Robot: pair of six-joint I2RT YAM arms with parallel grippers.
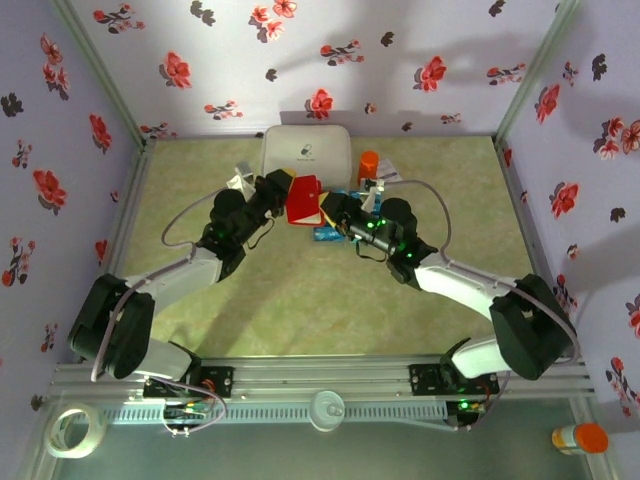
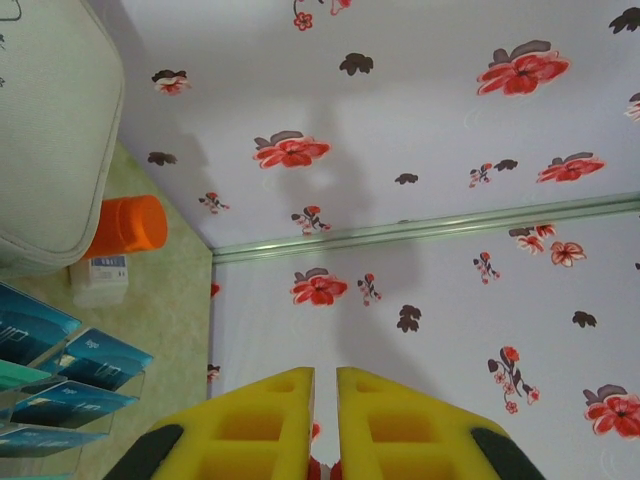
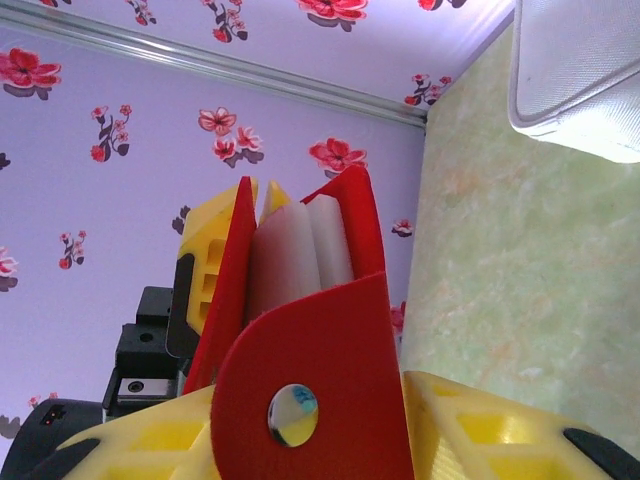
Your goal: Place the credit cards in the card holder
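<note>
1. Two sets of jaws meet over the far middle of the counter [image 1: 300, 300] with the card holder [image 1: 304, 200] between them, the left jaws on its left edge and the right jaws on its right.
2. Left jaws: closed tight, the ribbed yellow fingers [image 2: 255, 425] almost touching, with a sliver of red pinched in the slit.
3. Right jaws: partway apart, clamped across the near flap, a rounded red tab with a shiny metal snap.
4. Card holder: smooth bright red, flaps spread, pale whitish pockets inside.
5. Credit cards [image 1: 329, 235]: glossy teal rectangles in a clear plastic sheet on the mottled green counter, just near-right of the holder.
6. White rounded box [image 1: 306, 153]: behind, at the far wall.
</note>
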